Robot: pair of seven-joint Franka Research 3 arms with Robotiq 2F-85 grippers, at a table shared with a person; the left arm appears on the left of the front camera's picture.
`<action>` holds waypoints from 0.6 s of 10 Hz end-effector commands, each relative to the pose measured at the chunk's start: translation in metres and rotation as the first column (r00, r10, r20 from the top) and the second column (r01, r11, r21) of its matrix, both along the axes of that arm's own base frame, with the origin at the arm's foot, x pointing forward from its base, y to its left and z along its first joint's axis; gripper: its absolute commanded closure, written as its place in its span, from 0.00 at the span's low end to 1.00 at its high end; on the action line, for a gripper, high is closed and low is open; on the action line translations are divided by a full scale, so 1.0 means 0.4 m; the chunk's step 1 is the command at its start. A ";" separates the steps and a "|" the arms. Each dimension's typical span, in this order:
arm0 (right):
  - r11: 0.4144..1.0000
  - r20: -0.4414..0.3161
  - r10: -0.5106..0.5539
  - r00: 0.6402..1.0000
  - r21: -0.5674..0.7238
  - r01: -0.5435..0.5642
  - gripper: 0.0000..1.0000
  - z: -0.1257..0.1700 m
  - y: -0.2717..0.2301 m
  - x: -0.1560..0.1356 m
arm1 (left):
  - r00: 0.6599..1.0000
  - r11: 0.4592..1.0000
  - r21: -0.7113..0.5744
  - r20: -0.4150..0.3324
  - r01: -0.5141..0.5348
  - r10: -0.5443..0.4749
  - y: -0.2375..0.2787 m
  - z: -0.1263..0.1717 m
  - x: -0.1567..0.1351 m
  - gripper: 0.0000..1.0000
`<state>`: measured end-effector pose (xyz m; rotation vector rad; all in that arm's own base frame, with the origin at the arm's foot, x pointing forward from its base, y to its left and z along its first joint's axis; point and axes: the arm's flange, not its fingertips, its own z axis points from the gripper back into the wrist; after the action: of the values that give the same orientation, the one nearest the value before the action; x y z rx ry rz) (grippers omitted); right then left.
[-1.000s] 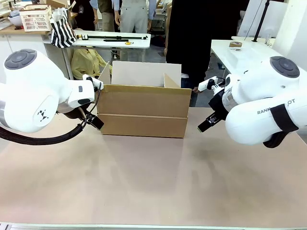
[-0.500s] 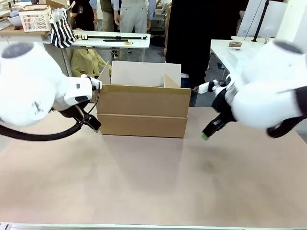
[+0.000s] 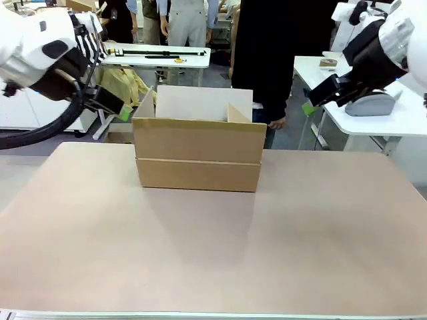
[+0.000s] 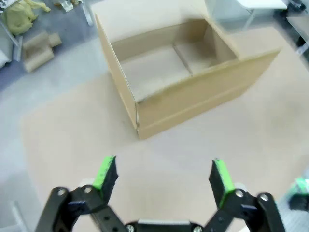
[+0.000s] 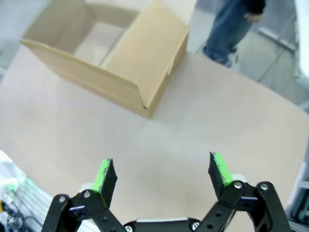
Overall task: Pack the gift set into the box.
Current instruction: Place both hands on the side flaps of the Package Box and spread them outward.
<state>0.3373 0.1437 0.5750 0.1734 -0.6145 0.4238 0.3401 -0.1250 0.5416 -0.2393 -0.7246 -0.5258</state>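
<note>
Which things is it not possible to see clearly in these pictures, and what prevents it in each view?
- Inside of the box, front view: its near wall hides the floor.
- One end of the box floor, right wrist view: the nearer end panel covers it.
- Box surface details, left wrist view: motion blur.
- Opening of the left tool and right tool, front view: seen sideways, too small.

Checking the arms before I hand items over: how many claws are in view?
2. The left claw is held high to the left of the box, open; the right claw is high to its right, also open.
</note>
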 end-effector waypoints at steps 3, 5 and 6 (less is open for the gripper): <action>0.999 -0.049 0.014 0.999 -0.029 -0.015 0.00 -0.039 0.002 -0.001 | 0.999 0.999 0.033 -0.042 0.017 -0.015 -0.013 -0.032 0.005 0.00; 0.992 0.143 -0.049 0.988 0.121 0.032 0.00 -0.008 0.065 0.088 | 0.988 0.978 -0.150 0.057 0.147 -0.140 -0.056 0.071 0.043 0.00; 0.962 0.126 -0.009 0.992 0.271 -0.026 0.00 0.004 0.084 0.111 | 0.973 0.947 -0.222 0.045 0.230 -0.226 -0.087 0.088 0.045 0.00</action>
<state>0.3619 0.1587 0.5827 0.2604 -0.7350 0.3565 0.3457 -0.1536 0.5794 -0.4013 -0.7709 -0.5935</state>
